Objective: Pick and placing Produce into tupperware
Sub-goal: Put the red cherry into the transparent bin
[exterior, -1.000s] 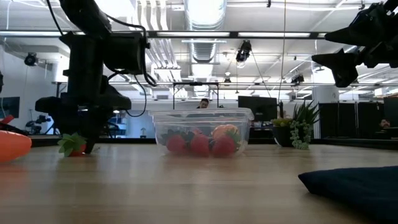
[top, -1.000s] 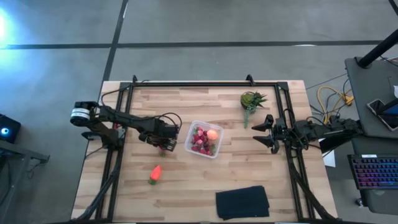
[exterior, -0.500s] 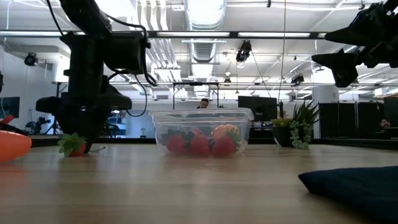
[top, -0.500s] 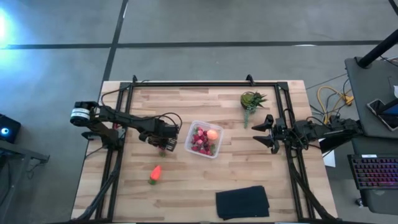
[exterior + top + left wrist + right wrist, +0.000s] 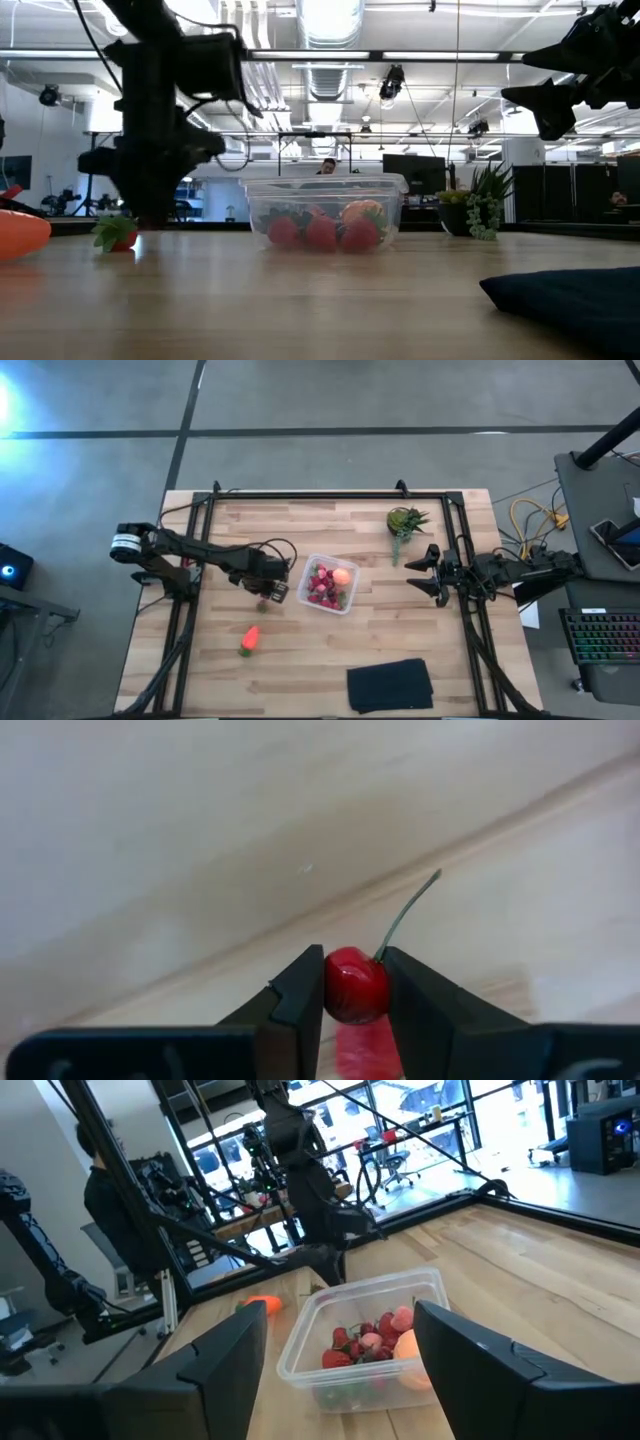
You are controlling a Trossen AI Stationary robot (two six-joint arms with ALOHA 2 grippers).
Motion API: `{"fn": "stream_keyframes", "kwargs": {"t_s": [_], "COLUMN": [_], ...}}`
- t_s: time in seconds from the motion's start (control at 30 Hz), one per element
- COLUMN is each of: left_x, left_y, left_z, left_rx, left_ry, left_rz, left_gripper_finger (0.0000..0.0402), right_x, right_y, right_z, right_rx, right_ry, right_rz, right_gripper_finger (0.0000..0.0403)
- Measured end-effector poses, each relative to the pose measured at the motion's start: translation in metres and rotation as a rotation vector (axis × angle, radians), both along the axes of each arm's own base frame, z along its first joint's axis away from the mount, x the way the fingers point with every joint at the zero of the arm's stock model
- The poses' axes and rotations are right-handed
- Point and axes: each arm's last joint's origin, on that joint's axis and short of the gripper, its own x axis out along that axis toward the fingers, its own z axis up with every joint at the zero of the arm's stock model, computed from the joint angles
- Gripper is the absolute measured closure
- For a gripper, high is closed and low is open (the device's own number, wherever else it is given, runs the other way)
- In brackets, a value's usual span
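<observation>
L hand (image 5: pixel 355 992) pinching cherry (image 5: pixel 356 986), R hand (image 5: pixel 340 1342) agape w/ nothing, plant (image 5: pixel 405 522) nr tupperware (image 5: pixel 329 584)

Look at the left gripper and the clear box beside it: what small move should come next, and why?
Probably a short lift. The left gripper is shut on a red cherry with a stem, low over the wooden table, just beside the tupperware. Raising it first should let the cherry pass over the box's wall. The right gripper waits open on the other side.

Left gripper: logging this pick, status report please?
Left gripper shut on cherry, beside tupperware. Right gripper open, waiting. Path clear.
</observation>
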Motion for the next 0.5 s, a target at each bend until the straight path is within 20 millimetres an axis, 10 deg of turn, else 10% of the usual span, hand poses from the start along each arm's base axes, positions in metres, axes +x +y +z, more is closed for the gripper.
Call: {"fn": "stream_keyframes", "kwargs": {"t_s": [0.5], "left_x": [0.063], "left_y": [0.006], "left_z": [0.082], "left_rx": [0.374], "left_ry": [-0.436], "left_rz": [-0.56], "left_gripper_finger": [0.0322], "right_x": [0.0], "right_y": [0.0], "right_z": [0.0], "right_rx": [0.0], "right_ry": [0.0], "right_rz": [0.0], "right_gripper_finger": [0.0157]}}
